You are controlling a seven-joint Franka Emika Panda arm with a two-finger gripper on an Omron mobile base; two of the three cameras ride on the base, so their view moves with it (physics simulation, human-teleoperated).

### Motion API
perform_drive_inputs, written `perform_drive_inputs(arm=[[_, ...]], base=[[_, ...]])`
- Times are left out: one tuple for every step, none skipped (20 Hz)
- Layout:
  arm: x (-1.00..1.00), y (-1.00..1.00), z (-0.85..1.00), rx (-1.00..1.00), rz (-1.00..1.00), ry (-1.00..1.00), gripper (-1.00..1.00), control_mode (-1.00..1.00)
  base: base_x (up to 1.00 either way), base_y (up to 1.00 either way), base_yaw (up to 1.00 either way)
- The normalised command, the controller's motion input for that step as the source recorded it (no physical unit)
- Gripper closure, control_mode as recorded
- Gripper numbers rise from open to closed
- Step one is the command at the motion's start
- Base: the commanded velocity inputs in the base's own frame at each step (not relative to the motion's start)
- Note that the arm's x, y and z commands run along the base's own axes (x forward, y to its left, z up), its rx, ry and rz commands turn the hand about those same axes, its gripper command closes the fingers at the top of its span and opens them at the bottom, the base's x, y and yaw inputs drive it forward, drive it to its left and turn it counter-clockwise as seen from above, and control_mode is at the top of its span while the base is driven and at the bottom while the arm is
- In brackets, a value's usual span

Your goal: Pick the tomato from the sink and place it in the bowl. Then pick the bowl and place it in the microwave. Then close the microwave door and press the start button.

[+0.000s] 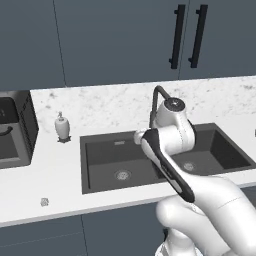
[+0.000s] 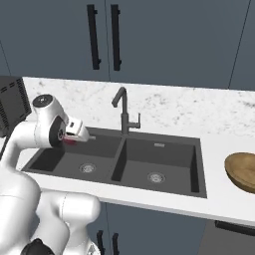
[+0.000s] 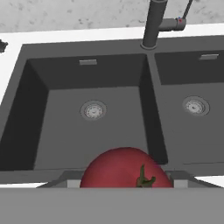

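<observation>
My gripper (image 2: 75, 135) is shut on the tomato (image 3: 126, 170), a glossy red ball with a green stalk that sits between the jaws at the bottom of the hand view. The tomato (image 2: 69, 141) hangs above the left basin of the dark grey sink (image 2: 164, 149), clear of its floor. Both basins and their round drains (image 3: 93, 110) lie below the hand. The light-brown wooden bowl (image 2: 242, 172) stands on the white counter to the right of the sink, cut off by the picture's edge. The dark microwave (image 1: 12, 132) stands at the far left; its door is in view.
A dark gooseneck tap (image 2: 122, 112) rises behind the divider between the basins. A white soap dispenser (image 1: 62, 126) stands on the counter left of the sink, and a small speckled object (image 1: 44, 202) lies near the front edge. Dark cabinets with black handles (image 1: 175, 35) hang above.
</observation>
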Motion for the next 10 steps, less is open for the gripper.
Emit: perform_drive_inputs(arm=[[-0.31, -0.99, 0.0, 0.0, -0.01, 0.0, 1.0, -1.0], [-0.26, -1.0, 0.0, 0.0, 0.0, 0.02, 1.0, -1.0], [-0.2, -1.0, 0.04, 0.0, 0.0, 0.04, 1.0, -1.0], [-0.15, -1.0, 0.15, 0.0, 0.0, 0.05, 1.0, -1.0], [-0.19, -0.93, 0.24, 0.0, 0.0, 0.02, 1.0, -1.0], [-0.08, -0.92, 0.25, 0.0, 0.0, 0.08, 1.0, -1.0], [-0.1, -0.94, 0.23, -0.01, 0.0, 0.09, 1.0, -1.0], [-0.15, -1.0, 0.23, -0.01, 0.0, 0.07, 1.0, -1.0], [-0.21, -1.0, 0.21, -0.01, 0.0, 0.05, 1.0, -1.0], [-0.13, -1.0, 0.1, 0.0, 0.0, 0.09, 1.0, -1.0]], base=[[0.0, 0.0, 0.0], [0.0, 0.0, 0.0], [0.0, 0.0, 0.0], [0.0, 0.0, 0.0], [0.0, 0.0, 0.0], [0.0, 0.0, 0.0], [0.0, 0.0, 0.0], [0.0, 0.0, 0.0], [0.0, 0.0, 0.0], [0.0, 0.0, 0.0]])
